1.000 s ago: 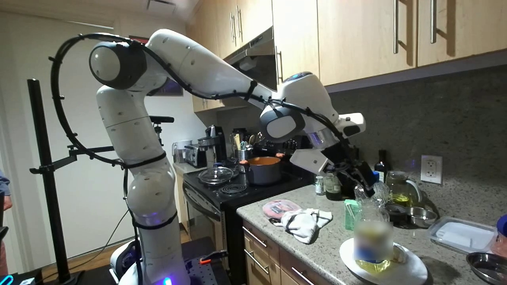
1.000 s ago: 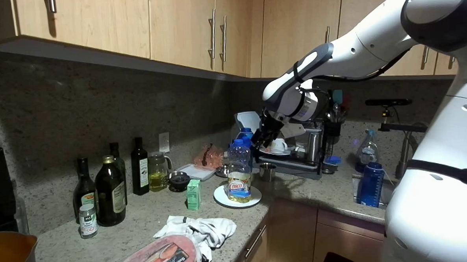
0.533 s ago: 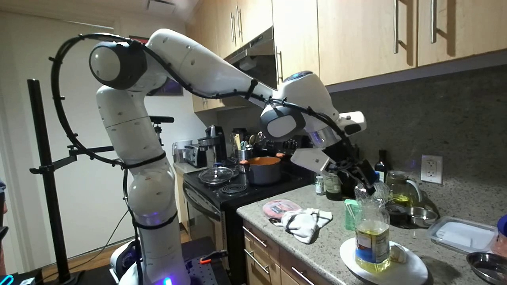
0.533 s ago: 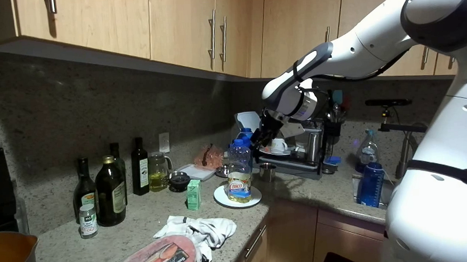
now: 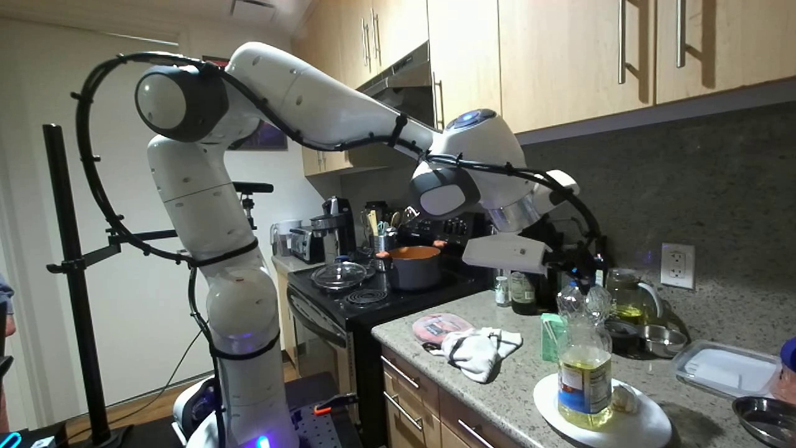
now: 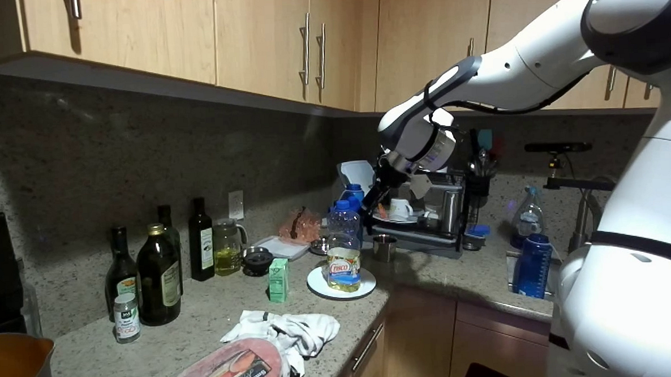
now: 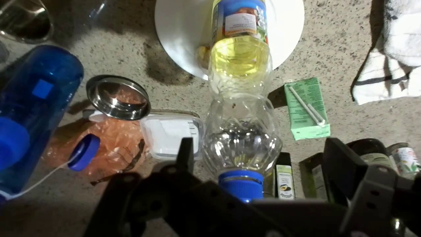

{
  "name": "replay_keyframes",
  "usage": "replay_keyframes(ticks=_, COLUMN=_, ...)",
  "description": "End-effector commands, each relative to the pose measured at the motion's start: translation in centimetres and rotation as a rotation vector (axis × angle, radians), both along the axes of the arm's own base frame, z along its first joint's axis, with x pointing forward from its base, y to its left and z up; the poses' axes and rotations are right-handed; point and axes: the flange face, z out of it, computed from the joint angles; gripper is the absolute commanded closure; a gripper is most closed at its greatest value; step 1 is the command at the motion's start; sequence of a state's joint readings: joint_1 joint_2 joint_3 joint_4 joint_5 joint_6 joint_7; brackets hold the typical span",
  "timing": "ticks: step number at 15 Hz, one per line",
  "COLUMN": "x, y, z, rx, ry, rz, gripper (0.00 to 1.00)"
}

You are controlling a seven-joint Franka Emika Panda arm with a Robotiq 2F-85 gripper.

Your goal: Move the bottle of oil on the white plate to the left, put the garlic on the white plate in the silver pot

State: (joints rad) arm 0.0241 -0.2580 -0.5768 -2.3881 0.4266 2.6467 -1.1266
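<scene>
Oil bottle point(image 5: 584, 367) stands upright on the white plate point(image 5: 650, 426), with nothing pinching it. Garlic point(image 5: 624, 399) lies on the same plate, just beside the bottle; whether the two touch, I cannot tell. Standing that close, the bottle probably crowds the way to the garlic, which would be why the task shifts it first. The tool point(image 7: 260, 146) is spread wide, and in the wrist view its two sides stand apart with the bottle's top between them; it seems poised so as to take the neck, the slimmest part to grip. Near the plate a green carton point(image 6: 278, 280) stands on the table point(image 5: 516, 398), so a sideways move may need care. On the stove point(image 5: 398, 303) sits the pot point(image 5: 415, 274), grey outside and orange within, presumably set there to receive the garlic.
</scene>
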Motion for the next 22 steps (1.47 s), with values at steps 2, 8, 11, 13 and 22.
replay_keyframes(ticks=2, x=1.3, y=1.4, z=0.4, rx=0.013, ry=-0.037, rz=0.169, gripper=0.00)
replay_keyframes(ticks=8, x=3.5, y=1.5, z=-0.2, rx=-0.005, ry=-0.085, rz=0.214, gripper=0.00)
replay_keyframes(ticks=11, x=2.9, y=1.7, z=-0.5, rx=0.001, ry=-0.071, rz=0.205, gripper=0.00)
replay_keyframes(ticks=13, x=3.0, y=1.7, z=-0.4, rx=-0.002, ry=-0.070, rz=0.204, gripper=0.00)
replay_keyframes(ticks=22, x=1.2, y=-0.7, z=-0.4, rx=-0.012, ry=-0.061, rz=0.114, gripper=0.00)
